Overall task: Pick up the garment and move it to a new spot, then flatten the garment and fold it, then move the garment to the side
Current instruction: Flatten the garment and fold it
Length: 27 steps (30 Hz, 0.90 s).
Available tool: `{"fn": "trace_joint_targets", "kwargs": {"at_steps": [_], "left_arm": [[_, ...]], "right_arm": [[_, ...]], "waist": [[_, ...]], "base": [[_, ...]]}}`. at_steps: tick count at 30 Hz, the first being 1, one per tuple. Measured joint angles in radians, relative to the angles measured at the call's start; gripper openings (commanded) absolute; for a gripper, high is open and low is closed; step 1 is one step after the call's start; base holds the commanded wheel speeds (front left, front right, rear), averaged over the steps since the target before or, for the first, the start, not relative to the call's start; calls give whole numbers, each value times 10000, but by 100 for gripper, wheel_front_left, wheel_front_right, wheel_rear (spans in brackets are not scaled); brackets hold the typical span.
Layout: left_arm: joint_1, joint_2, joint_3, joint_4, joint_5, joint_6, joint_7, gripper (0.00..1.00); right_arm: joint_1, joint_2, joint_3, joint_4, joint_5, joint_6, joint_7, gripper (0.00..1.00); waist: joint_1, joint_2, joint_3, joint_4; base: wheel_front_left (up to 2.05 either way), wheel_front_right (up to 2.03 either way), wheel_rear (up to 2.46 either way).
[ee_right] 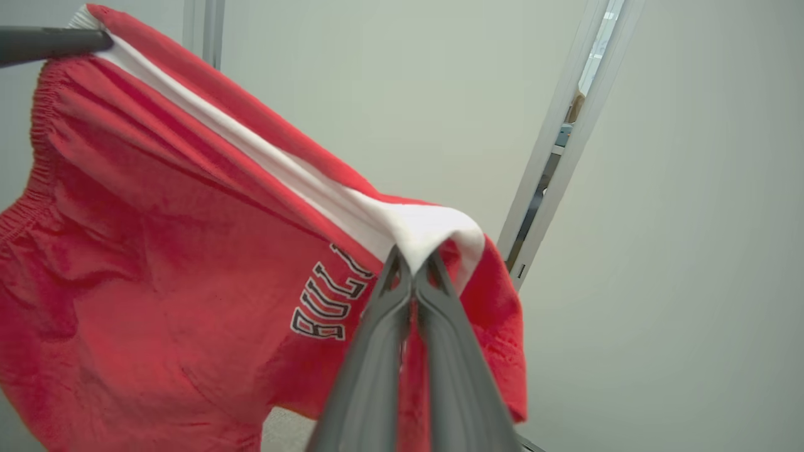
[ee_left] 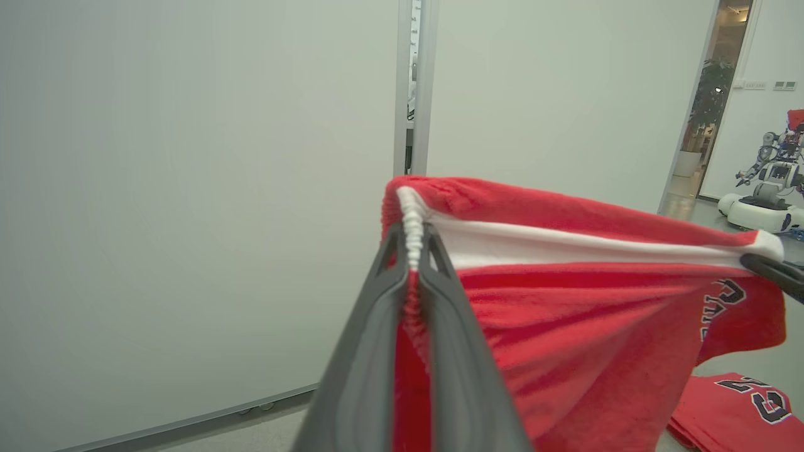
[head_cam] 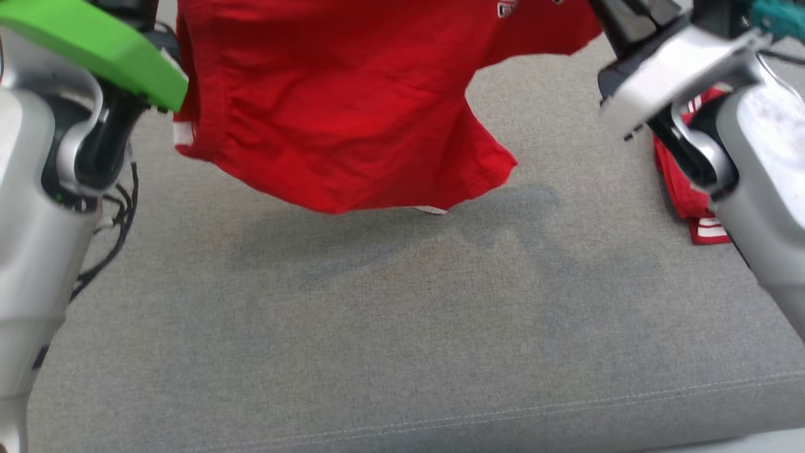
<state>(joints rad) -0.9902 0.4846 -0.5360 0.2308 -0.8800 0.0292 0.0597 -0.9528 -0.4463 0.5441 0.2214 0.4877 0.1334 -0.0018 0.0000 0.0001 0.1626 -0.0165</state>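
Observation:
The garment [head_cam: 339, 107] is a pair of red shorts with a white side stripe and black lettering, hanging in the air above the grey cushion [head_cam: 402, 327]. In the left wrist view my left gripper [ee_left: 411, 251] is shut on one end of the gathered waistband of the garment [ee_left: 565, 339]. My right gripper [ee_right: 411, 267] is shut on the leg-hem end of the side stripe, with the garment [ee_right: 157, 282] stretched between both. The right gripper's dark fingertips [ee_left: 769, 270] show at the right edge of the left wrist view, and the left gripper's fingers [ee_right: 50, 44] at the upper left of the right wrist view.
Other red garments [head_cam: 685, 189] lie stacked at the cushion's right edge, partly behind my right arm [head_cam: 723, 107]; the stack [ee_left: 735, 408] also shows below the held shorts. My left arm [head_cam: 56, 163] with a green cover stands at the left. Another robot [ee_left: 769, 188] stands far off.

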Motion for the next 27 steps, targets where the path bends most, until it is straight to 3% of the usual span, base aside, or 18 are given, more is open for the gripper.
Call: {"fn": "trace_joint_targets", "kwargs": {"at_steps": [6,10,14,19,27], "left_arm": [[-1746,-669,-111,2477,583,-422,-853,0],[-2582,-1058,-194,3682,953,-623,-1624,0],[-3611,-1417,-362,5020,1622,-825,-2765,0],[-4506,-1762,-161,6215,1900,-1101,-3166,0],[-3748,-2337,15,7492,1716,-1538,-3219,0]], "right_arm": [[-2295,897,871,2819,2,0,-913,0],[-3358,1400,777,4362,-265,23,-1806,0],[-4836,1918,171,5958,-1505,67,-2541,0],[-5668,2638,-982,6485,-2661,63,-2612,0],[-4577,3133,-1179,6351,-3285,-2,-2610,0]], "waist": [[0,0,549,-61],[0,0,863,-73],[0,0,1313,-48],[0,0,2022,3],[2,0,3309,68]], "base": [[0,0,0],[0,0,0],[0,0,0],[0,0,0],[0,0,0]]}}
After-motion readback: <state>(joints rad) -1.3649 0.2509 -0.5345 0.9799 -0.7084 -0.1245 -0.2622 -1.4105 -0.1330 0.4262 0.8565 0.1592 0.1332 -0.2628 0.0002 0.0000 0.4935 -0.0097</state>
